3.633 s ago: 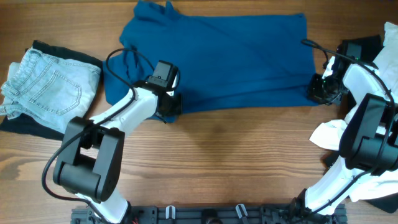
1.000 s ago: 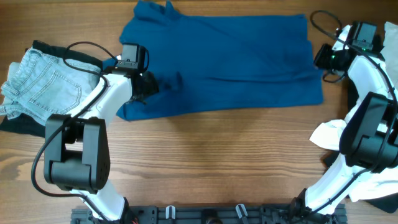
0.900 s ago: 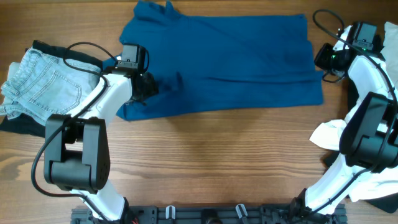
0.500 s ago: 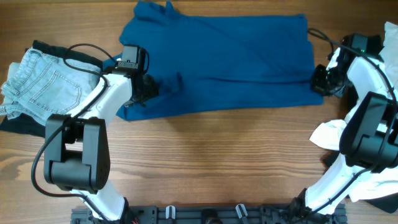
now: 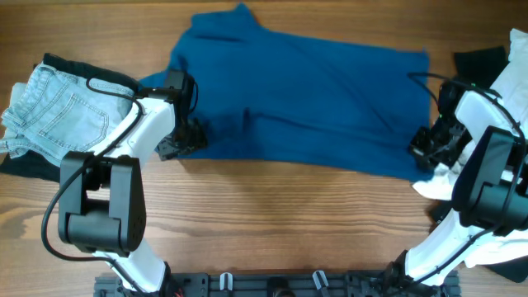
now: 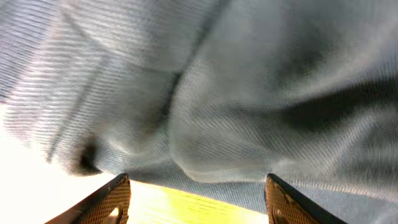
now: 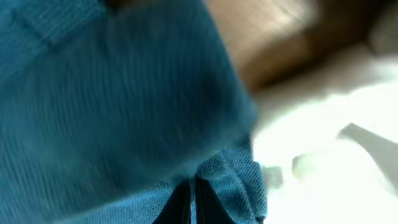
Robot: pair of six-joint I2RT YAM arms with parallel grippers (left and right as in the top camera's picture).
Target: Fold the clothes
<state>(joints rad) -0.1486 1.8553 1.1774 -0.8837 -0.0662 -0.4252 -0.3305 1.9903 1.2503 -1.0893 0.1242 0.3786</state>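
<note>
Jaws of the right gripper (image 7: pixel 189 191) are seen pressed together on a fold of the large deep-blue collared shirt (image 5: pixel 305 99). The fold is pinched at the shirt's lower right corner, just beside the crumpled white garment (image 5: pixel 436 177). That corner is judged to be held so that the hem can be drawn taut or carried over for a fold.

Jaws of the left gripper (image 5: pixel 185 142) are shown standing wide apart in the left wrist view. Cloth is bunched across and ahead of them, but the tips are in view and no pinch is seen. This gripper is set at the shirt's lower left edge, apparently to pin or gather that side against the pull from the opposite corner.

The shirt is spread across the far middle of the brown wooden table (image 5: pixel 289 223). Its collar is turned toward the far edge, and its lower hem slants nearer at the right. Up close a fine ribbed knit is shown, soft and limp, rolled into rounded folds. Slack diagonal creases are seen across the body, so slipping and uneven edges can be expected.

At the left, the pale-blue denim shorts (image 5: pixel 58 111) are laid on top of a flat black garment (image 5: pixel 25 165), well apart from the shirt corner being worked. The shorts look stiffer and heavily seamed.
</note>
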